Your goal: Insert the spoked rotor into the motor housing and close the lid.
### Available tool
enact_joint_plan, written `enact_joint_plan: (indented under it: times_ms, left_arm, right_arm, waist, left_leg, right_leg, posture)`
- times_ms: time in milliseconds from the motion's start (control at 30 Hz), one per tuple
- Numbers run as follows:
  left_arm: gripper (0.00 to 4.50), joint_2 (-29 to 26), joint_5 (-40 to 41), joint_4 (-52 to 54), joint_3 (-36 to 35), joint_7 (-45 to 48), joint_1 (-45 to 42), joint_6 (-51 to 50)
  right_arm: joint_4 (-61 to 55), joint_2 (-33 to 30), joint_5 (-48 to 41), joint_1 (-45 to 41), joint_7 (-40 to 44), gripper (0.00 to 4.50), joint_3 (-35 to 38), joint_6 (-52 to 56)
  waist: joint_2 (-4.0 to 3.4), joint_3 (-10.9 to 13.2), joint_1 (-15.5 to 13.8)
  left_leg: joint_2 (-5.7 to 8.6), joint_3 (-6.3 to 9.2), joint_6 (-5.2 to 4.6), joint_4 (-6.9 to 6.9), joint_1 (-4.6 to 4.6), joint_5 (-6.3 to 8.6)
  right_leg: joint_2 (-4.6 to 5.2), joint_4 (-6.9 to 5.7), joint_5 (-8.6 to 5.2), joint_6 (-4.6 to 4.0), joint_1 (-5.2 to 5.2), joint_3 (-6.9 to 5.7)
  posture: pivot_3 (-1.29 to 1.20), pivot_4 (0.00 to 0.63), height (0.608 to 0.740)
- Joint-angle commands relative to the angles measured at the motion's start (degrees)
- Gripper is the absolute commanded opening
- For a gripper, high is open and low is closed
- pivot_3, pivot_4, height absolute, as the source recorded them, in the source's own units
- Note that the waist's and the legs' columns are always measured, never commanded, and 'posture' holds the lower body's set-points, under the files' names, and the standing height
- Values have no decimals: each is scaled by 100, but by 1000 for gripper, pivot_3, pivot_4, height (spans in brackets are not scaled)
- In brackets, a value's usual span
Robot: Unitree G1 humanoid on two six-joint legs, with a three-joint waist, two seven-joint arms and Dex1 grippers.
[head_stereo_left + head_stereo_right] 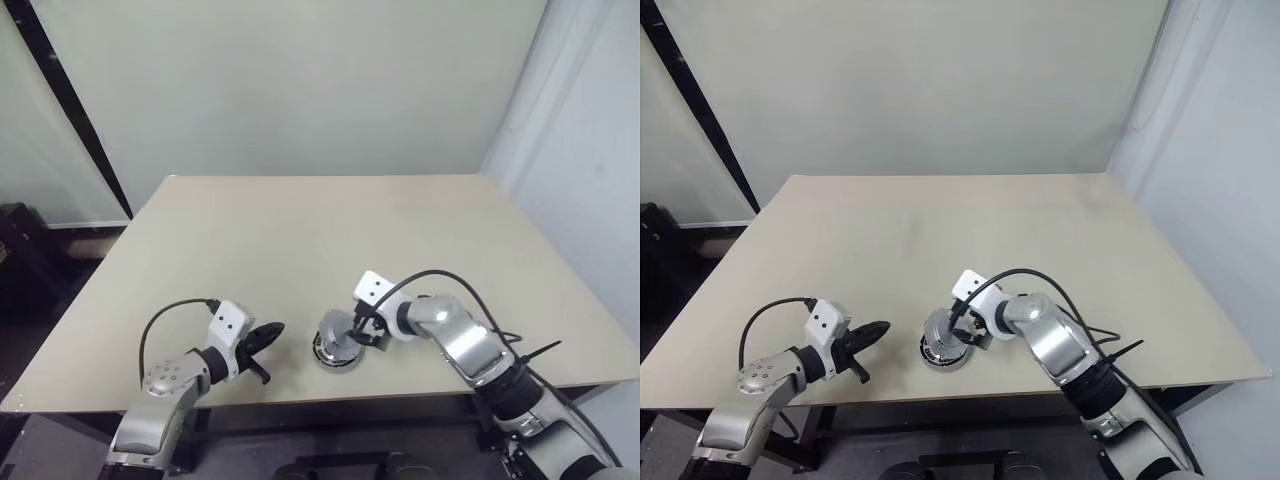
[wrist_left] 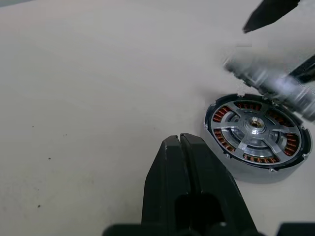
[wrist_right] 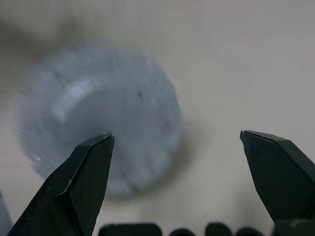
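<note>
The motor housing point(image 2: 244, 168) stands near the table's front edge, its copper windings showing around the rim. The spoked rotor point(image 2: 256, 129) sits inside it, hub up. The lid point(image 2: 268, 81) is a blurred grey disc, tilted just over the housing's far rim. My right gripper point(image 1: 360, 333) hovers right above the housing point(image 1: 338, 352) with its fingers point(image 3: 78, 187) spread wide, open. In the right wrist view the lid point(image 3: 108, 113) lies beyond the fingers, off to one side, not between them. My left gripper point(image 1: 270, 332) rests shut and empty a short way left of the housing.
The beige table point(image 1: 300, 230) stretches far back to a pale wall. Its front edge runs just below both grippers and the housing. Black cables loop over both wrists.
</note>
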State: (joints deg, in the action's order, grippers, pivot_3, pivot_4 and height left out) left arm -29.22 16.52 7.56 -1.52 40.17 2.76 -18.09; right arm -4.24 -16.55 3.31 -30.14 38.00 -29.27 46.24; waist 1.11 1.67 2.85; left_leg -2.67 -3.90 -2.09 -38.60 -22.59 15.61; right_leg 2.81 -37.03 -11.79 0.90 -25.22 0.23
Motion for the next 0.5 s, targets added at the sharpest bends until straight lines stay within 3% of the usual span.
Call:
enact_joint_plan:
  times_ms: [33,300,500]
  left_arm:
    - [0,-95,32,287,-103,12,-26,-12]
    - [0,-168,32,390,-150,-17,51,-61]
    - [0,-153,14,368,-100,-14,-3,-59]
  right_arm:
    - [167,178,-10,31,-217,4494,127,-243]
    - [434,250,-286,78,-41,4494,371,-484]
    - [850,94,-891,53,681,4494,851,-1031]
  waist:
    - [0,0,-3]
    - [0,0,-1]
    - [0,0,-2]
  left_leg:
    - [0,-1,0,-2,0,0]
    - [1,-3,1,-9,0,0]
    - [1,-1,0,-9,2,0]
  right_leg:
    - [0,0,1,-1,1,0]
    - [2,-1,4,-3,4,2]
    - [0,-2,4,-3,6,0]
  posture:
    - [0,0,740]
    - [0,0,740]
    - [0,0,740]
